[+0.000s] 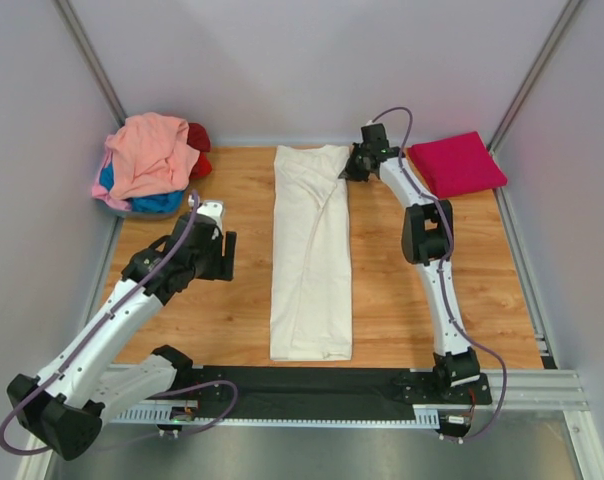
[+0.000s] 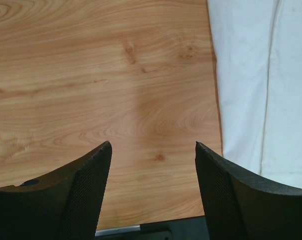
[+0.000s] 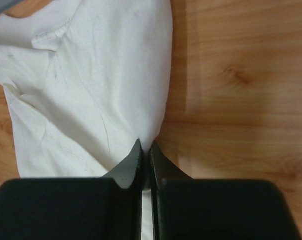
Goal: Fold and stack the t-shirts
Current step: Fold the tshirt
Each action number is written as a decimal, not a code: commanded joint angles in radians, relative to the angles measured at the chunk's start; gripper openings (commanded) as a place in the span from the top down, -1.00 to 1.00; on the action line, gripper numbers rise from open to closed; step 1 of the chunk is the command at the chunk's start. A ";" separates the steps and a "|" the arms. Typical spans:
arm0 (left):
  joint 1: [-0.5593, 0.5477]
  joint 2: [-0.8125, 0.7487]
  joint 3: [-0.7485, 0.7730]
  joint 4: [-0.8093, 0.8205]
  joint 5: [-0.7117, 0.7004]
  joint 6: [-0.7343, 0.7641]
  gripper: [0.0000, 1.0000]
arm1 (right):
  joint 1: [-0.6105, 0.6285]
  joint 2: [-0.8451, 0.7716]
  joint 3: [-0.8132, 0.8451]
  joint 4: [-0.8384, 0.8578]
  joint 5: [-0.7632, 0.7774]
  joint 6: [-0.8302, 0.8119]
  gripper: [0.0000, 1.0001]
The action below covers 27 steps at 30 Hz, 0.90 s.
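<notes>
Wooden table (image 1: 402,300) stretches away from my bases, and the cream-white shirt (image 1: 310,260) lies down its middle as a long, narrow strip, long axis near to far, sides turned in. My left fingers (image 1: 217,255) hang spread wide over bare wood just left of the strip, holding nothing. At the strip's far right corner my right fingers (image 3: 145,146) are pinched on the cloth edge, so that arm looks best placed to bring the far end toward me. Beyond, a folded magenta shirt (image 1: 457,163) sits far right; a heap of unfolded shirts (image 1: 147,165) sits far left.
</notes>
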 commanded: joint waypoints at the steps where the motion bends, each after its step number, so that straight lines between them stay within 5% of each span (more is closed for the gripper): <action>1: -0.004 0.010 0.020 -0.019 -0.014 -0.003 -0.49 | -0.028 0.037 0.054 0.135 0.048 0.031 0.96; 11: -0.016 0.045 0.024 -0.010 -0.027 -0.027 -0.47 | -0.035 0.028 0.117 0.280 0.008 -0.043 -0.72; 17: -0.055 0.060 0.017 -0.016 -0.030 -0.081 -0.47 | -0.078 -0.355 -0.240 0.307 0.062 -0.020 -0.88; 21: -0.104 0.079 -0.040 0.016 0.002 -0.168 -0.47 | -0.062 -0.684 -0.806 0.364 0.085 0.051 -0.81; 27: -0.154 0.045 -0.227 0.171 0.136 -0.274 -0.43 | 0.098 -1.165 -1.326 0.306 0.243 0.057 -0.70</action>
